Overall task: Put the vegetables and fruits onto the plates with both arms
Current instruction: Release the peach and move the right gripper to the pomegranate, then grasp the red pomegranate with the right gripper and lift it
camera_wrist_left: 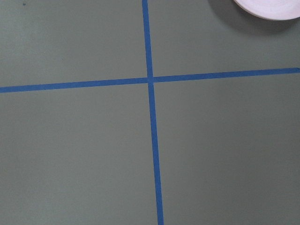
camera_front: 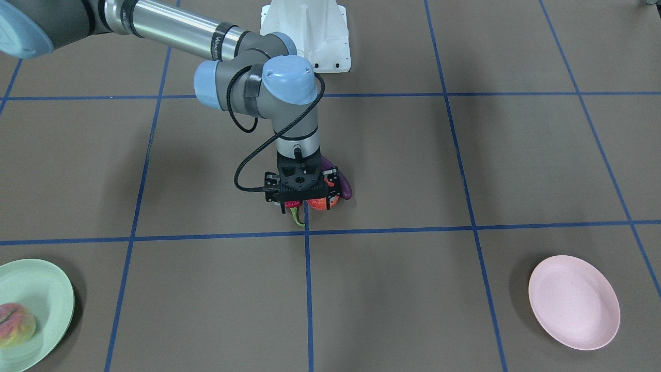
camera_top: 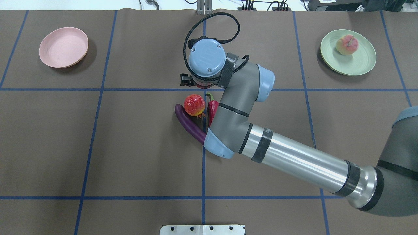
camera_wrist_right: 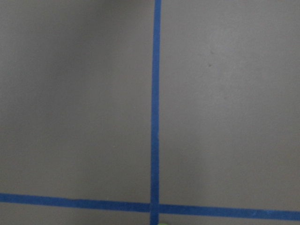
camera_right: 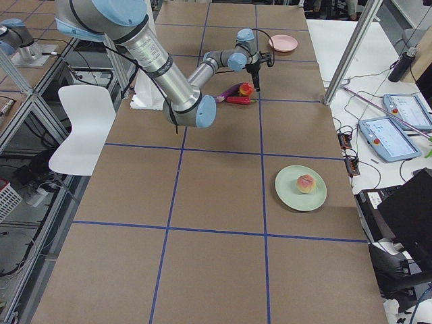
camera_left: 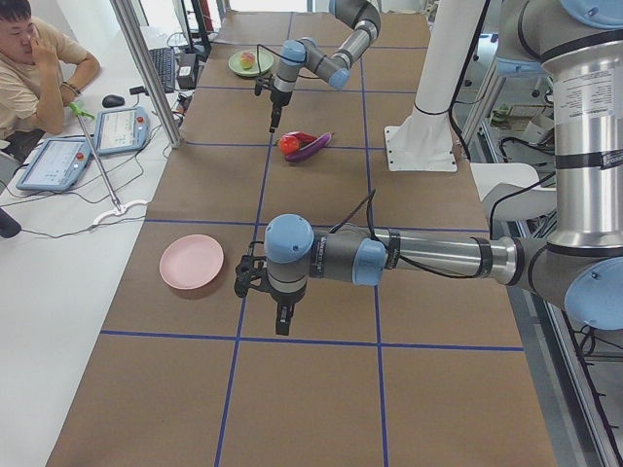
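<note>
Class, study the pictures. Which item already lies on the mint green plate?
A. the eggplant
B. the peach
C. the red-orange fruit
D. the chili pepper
B: the peach sits on the green plate, while the eggplant, chili pepper and red-orange fruit lie clustered well away from it.

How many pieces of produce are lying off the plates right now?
3, clustered at the centre: the eggplant, the red-orange fruit beside it, and the chili pepper, partly hidden under the right arm. The peach is on the green plate; the pink plate holds nothing.
</note>
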Tool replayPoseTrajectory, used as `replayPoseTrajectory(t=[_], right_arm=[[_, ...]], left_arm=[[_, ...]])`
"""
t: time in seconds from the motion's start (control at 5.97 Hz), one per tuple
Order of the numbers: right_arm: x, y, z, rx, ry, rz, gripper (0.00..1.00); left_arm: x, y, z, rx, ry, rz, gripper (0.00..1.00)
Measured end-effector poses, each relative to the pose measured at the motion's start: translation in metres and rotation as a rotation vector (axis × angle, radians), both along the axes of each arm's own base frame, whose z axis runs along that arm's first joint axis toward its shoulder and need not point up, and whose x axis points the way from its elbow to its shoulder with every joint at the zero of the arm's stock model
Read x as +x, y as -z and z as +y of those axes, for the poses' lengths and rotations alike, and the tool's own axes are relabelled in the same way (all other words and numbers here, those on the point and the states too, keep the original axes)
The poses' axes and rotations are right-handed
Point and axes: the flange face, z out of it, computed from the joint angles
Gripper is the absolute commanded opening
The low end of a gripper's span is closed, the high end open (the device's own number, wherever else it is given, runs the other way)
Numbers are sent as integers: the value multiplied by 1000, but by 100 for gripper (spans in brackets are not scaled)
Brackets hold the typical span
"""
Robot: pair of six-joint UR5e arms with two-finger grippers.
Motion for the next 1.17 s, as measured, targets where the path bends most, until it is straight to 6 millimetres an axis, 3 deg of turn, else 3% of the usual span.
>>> replayPoseTrajectory(t=[0.34,0.67,0.84,1.01,1.17], right_arm=[[-25,0,28,2,3,8,98],[-34,-2,35,6,0,17,98],[-37,-4,37,6,2,22,89],[-40,-7,38,5,5,26,31],[-42,-7,39,5,8,27,0]], left_arm=[[1,0,0,0,-2,0,100],[1,0,0,0,-2,0,100],[1,0,0,1,-2,0,100],[1,0,0,0,-2,0,100],[1,0,0,0,-2,0,100]])
